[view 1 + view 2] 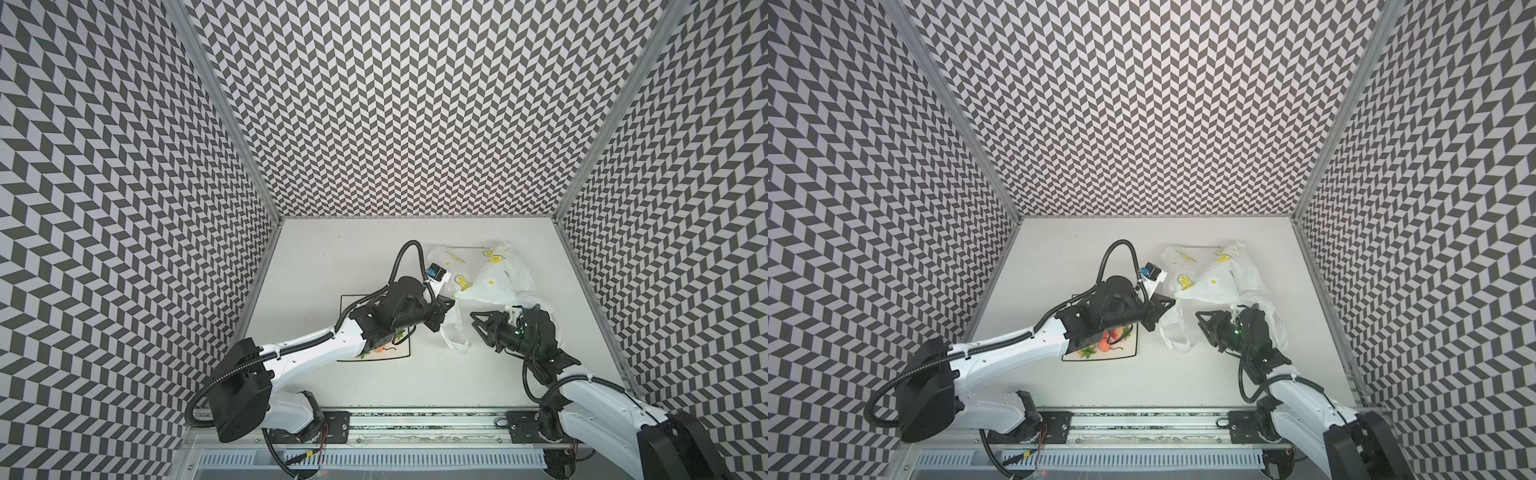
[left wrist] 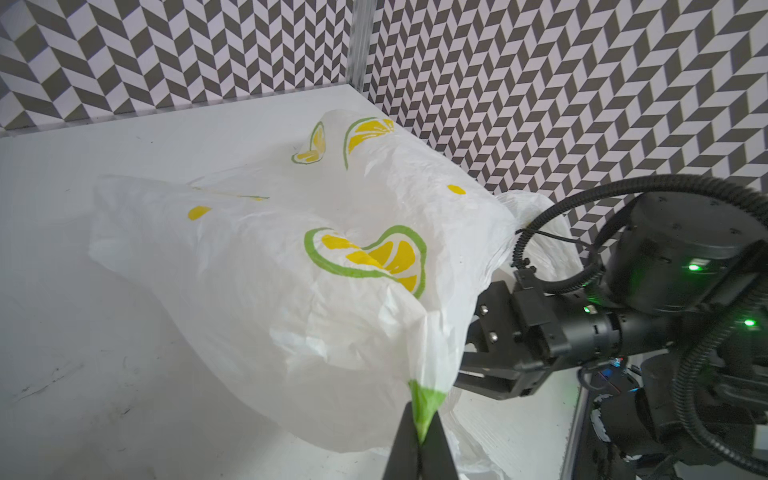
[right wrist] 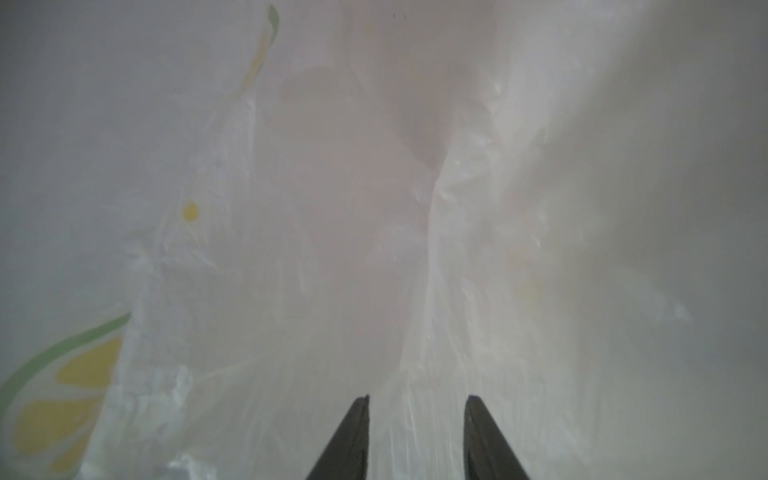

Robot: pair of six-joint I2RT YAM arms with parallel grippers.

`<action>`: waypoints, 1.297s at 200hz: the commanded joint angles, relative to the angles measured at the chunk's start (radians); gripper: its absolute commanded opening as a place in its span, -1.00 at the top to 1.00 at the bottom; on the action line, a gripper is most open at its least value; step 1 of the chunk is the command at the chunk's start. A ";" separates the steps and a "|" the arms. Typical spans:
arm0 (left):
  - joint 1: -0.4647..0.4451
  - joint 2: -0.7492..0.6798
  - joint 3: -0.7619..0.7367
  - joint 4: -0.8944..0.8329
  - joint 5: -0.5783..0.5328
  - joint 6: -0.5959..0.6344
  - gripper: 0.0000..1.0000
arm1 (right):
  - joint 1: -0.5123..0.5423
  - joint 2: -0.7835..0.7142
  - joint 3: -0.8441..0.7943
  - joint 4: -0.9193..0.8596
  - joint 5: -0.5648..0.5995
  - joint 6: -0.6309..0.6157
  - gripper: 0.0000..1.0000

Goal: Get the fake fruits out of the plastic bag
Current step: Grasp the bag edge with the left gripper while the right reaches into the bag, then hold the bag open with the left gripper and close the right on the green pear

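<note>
The plastic bag [image 1: 490, 282] lies crumpled on the right rear part of the table [image 1: 332, 257] with its near edge lifted. Several fake fruits [image 1: 1115, 334] already sit on the plate [image 1: 1131, 353] near it, half hidden under the left arm. Whether any fruit remains inside cannot be told, since the film hides the contents. The main risk appears to be the thin film itself. A pull from so small a pinch could slip off, tear the plastic, or drag the whole bag across the table instead of opening its mouth. Any fruit left inside could then roll deeper into the folds or spill away from the plate. The loose handle loop [image 1: 455, 347] drooping between the two grippers could also snag a finger. The left gripper [image 2: 419, 428] is clamped fully closed on a narrow fold of the bag at a green printed patch, holding that edge up. The right gripper [image 3: 415, 405] has its jaws partly apart with nothing between them. It points into the film, which fills the right wrist view, and whether its tips touch the film cannot be told.
</note>
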 commanded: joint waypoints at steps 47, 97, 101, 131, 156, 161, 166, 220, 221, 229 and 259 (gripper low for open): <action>-0.058 -0.033 0.045 0.038 -0.048 -0.040 1.00 | -0.009 0.272 0.108 0.307 0.258 0.123 -0.03; -0.065 -0.051 0.041 0.004 -0.056 -0.026 1.00 | -0.022 0.480 0.146 0.542 0.360 0.269 -0.12; -0.065 -0.053 0.040 -0.002 -0.057 -0.023 1.00 | -0.024 0.492 0.154 0.548 0.370 0.278 -0.13; -0.070 -0.072 0.030 -0.025 -0.070 -0.008 1.00 | -0.036 0.579 0.215 0.568 0.427 0.322 -0.17; -0.073 -0.078 0.021 -0.028 -0.075 -0.008 1.00 | -0.037 0.642 0.273 0.561 0.454 0.337 -0.20; -0.072 -0.078 0.021 -0.028 -0.074 -0.008 1.00 | -0.038 0.658 0.285 0.556 0.454 0.342 -0.22; -0.075 -0.077 0.023 -0.028 -0.074 -0.007 1.00 | -0.037 0.673 0.294 0.557 0.452 0.348 -0.23; -0.082 -0.083 0.026 -0.048 -0.086 0.010 1.00 | -0.037 0.714 0.353 0.421 0.457 0.378 -0.52; -0.081 -0.083 0.026 -0.048 -0.087 0.010 1.00 | -0.037 0.714 0.355 0.415 0.456 0.377 -0.53; -0.082 -0.085 0.026 -0.048 -0.088 0.012 1.00 | -0.037 0.710 0.366 0.378 0.464 0.373 -0.57; -0.084 -0.084 0.031 -0.056 -0.089 0.020 1.00 | -0.039 0.753 0.381 0.387 0.469 0.395 -0.72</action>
